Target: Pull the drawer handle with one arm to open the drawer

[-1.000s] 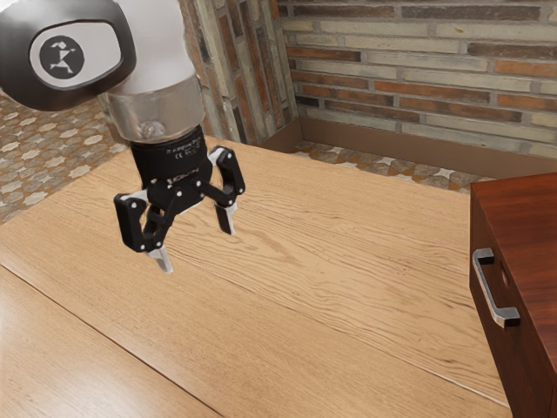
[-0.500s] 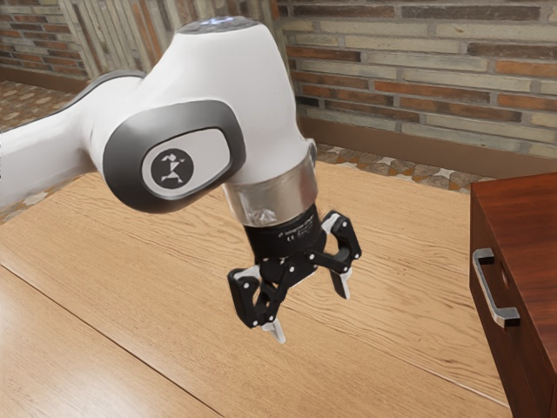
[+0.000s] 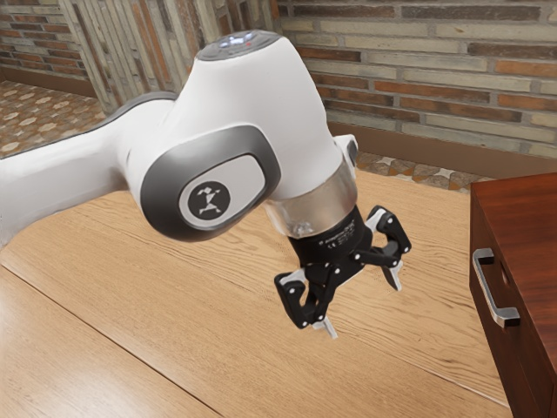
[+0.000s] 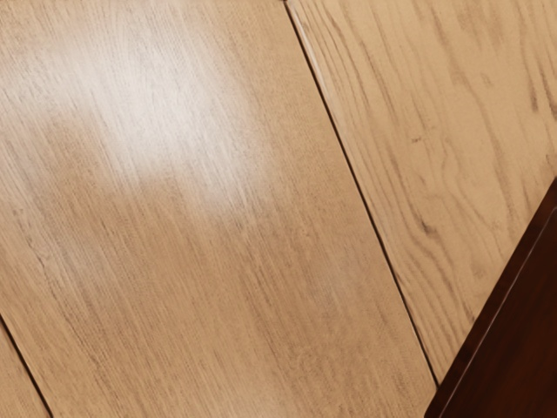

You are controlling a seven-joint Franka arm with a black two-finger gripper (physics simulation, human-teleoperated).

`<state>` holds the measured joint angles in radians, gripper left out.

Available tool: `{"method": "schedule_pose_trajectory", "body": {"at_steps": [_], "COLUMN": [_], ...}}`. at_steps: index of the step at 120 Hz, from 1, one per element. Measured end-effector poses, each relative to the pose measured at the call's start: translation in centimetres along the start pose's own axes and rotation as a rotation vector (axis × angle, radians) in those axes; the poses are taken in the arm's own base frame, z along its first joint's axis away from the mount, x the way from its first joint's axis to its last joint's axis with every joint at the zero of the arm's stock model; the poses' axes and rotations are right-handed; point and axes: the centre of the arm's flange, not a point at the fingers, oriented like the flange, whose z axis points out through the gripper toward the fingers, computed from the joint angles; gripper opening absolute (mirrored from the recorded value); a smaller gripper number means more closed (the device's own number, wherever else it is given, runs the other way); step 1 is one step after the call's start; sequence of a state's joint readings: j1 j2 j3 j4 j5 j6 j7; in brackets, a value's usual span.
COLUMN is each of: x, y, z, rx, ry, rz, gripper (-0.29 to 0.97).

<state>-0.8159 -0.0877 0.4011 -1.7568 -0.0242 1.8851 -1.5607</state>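
A dark red-brown wooden drawer cabinet (image 3: 520, 261) stands on the table at the exterior view's right edge. A grey metal bar handle (image 3: 494, 287) runs down its front face, and the drawer front sits flush with the cabinet. My black gripper (image 3: 359, 302) hangs above the table, well to the left of the handle, open with nothing between its fingers. In the wrist view a dark corner of the cabinet (image 4: 513, 348) shows past the wooden table top.
The light wooden table (image 3: 174, 305) spreads under the arm, with plank seams across it. A brick wall (image 3: 435, 70) runs behind the table, and patterned floor tiles (image 3: 43, 113) lie at the far left.
My arm has swung toward the exterior view's right and slightly lower, bringing the open gripper closer to the cabinet. The drawer and its handle have not moved.
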Motion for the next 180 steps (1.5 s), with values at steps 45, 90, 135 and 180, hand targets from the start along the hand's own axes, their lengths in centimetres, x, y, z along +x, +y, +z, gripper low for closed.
{"method": "schedule_pose_trajectory", "body": {"at_steps": [45,90,135,180], "x": [-0.6,-2.1,-1.4,-1.6], "y": [1.9,4.8,6.6,8.0], "z": [1.2,2.9,4.6,4.9], "rx": [-0.03,-0.063,-0.065,-0.084], "ry": [0.006,0.0,0.011,0.022], "rz": [0.042,0.097,0.199,0.32], "gripper": [0.68,0.68,0.68,0.68]}}
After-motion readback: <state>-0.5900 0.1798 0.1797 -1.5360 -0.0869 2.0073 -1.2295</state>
